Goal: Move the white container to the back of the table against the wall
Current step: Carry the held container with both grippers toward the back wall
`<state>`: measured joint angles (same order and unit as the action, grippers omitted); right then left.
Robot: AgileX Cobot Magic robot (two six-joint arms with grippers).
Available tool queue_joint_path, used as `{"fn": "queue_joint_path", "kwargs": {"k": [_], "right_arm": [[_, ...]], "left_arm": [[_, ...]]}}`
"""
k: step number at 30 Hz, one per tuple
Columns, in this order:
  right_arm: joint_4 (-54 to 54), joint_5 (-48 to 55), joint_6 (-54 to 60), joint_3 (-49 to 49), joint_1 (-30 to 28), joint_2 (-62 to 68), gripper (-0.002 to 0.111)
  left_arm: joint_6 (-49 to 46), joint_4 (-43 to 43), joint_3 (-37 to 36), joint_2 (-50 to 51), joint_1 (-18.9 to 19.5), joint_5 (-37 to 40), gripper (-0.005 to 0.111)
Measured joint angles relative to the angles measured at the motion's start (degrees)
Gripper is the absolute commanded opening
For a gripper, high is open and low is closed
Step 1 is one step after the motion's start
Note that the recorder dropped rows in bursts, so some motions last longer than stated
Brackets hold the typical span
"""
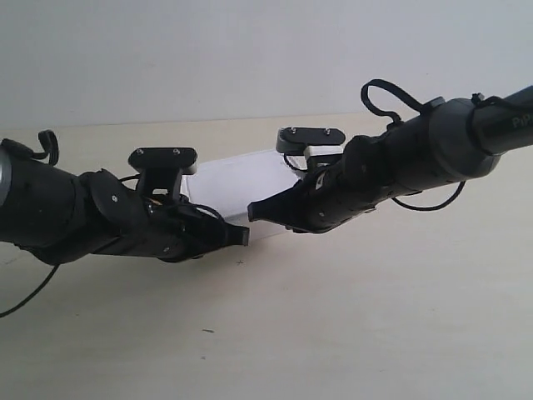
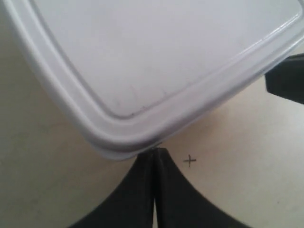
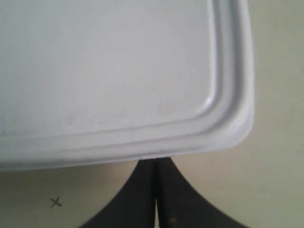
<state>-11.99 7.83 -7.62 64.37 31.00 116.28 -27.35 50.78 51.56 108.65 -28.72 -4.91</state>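
At the frame's centre, the small white rectangular plastic container (image 1: 237, 179) sat on the pale beige table (image 1: 375, 317). The left gripper (image 2: 155, 159) and right gripper (image 3: 156, 166), fingers pressed together, each met its rim.

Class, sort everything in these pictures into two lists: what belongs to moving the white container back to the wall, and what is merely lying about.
Belongs to the job: white container, table, wall, left hand, right hand.
Just lying about: cross mark drawn on the table, dark speck.
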Motion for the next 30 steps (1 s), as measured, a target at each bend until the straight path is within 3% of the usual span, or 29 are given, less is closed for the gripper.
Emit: {"fn": "queue_joint_path", "kwargs": {"k": [7, 11, 19, 30], "right_arm": [[0.13, -3.22, 2.56, 0.57, -1.69, 0.67, 0.0], [0.13, -2.89, 3.13, 5.32, -1.8, 4.14, 0.0], [0.13, -0.39, 4.49, 13.84, -4.27, 10.07, 0.0], [0.13, 1.61, 6.98, 18.33, -4.67, 12.19, 0.0]], "left_arm": [[-3.08, 0.08, 4.81, 1.64, 5.08, -0.65, 0.0], [-4.8, 0.12, 8.58, 4.5, 5.31, 0.02, 0.0], [-7.97, 0.22, 9.41, 6.91, 7.26, -2.71, 0.0], [-8.44, 0.22, 13.49, 9.68, 6.77, 0.04, 0.0]]}}
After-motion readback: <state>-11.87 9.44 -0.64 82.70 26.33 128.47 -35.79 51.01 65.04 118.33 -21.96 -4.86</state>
